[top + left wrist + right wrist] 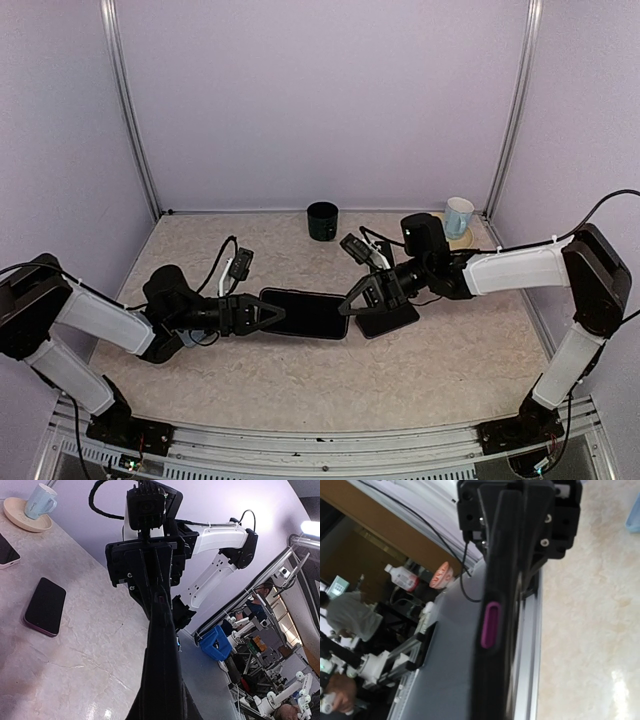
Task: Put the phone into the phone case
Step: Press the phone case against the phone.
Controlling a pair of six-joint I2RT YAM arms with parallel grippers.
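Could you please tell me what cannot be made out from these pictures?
- Held slab: phone, case or both? The top view shows only a dark face, and both wrist views see it edge-on.
- Flat dark item: top view, partly hidden by the right gripper above it.
- Second flat item: left wrist view, cut off by the picture's edge.
- Mug: contents too small to see in the top view.
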